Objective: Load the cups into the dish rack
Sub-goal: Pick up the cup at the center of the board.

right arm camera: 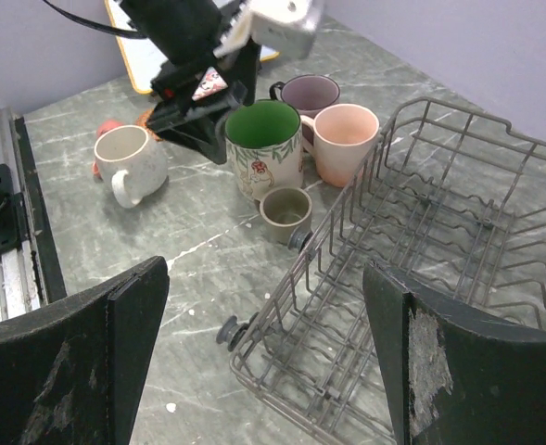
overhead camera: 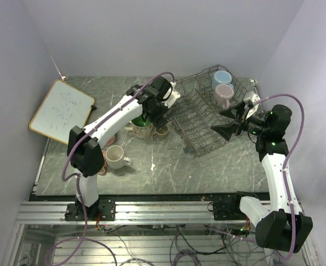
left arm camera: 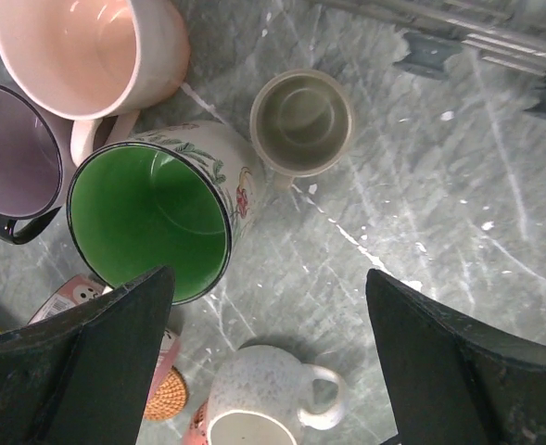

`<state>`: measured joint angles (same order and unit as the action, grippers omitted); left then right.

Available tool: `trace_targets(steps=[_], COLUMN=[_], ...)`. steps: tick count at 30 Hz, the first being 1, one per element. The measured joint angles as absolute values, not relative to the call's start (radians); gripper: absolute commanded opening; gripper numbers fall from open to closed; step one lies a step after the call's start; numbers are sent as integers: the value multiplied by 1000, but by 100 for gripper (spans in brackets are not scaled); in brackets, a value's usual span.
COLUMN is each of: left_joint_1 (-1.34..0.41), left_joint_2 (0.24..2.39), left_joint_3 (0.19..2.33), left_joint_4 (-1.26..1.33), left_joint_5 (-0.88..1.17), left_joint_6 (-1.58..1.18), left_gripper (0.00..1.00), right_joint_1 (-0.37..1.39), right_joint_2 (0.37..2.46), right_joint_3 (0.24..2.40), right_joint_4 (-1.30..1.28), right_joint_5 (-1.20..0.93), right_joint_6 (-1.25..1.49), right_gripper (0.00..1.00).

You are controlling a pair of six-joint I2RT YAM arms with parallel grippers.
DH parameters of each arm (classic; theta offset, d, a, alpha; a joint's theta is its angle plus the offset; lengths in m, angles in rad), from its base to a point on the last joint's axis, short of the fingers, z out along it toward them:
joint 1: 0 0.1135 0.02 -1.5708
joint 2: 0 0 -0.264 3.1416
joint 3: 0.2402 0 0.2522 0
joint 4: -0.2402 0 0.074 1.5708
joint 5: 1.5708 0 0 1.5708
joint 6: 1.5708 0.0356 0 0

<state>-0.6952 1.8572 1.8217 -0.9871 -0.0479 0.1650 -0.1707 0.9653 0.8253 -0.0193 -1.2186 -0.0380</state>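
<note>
Left wrist view: left gripper spread wide, empty, above the green-lined floral ceramic mug.
Grey wire dish rack sits at the mug's three o'clock in the top view; right gripper gapes wide over it.

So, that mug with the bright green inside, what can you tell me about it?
The green-lined mug looks ceramic: cream outside with printed leaves and flowers, dark rim, glossy green inside, empty. It stands upright on the grey table, close against a small olive cup. The left gripper hovers open above it.
</note>
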Motion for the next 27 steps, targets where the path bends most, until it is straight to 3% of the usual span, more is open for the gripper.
trace_targets(steps=[6,7,27], left_joint_1=[-702,-702,-690], left_joint_2=[1954,1964,2080], left_joint_3=[1843,1843,1893], left_joint_4=[-1029,-1034,-1066], left_joint_5=[-132,-141,-207], left_joint_6=[195,199,236], left_gripper=[95,100,76], right_joint_1=[-171,-171,-171], right_joint_2=[965,964,961], right_joint_3=[823,823,811], right_joint_4=[-12,-12,-4], right_joint_5=[-1216,-1216,-1216], right_joint_6=[-37,-37,-25], right_gripper=[85,86,86])
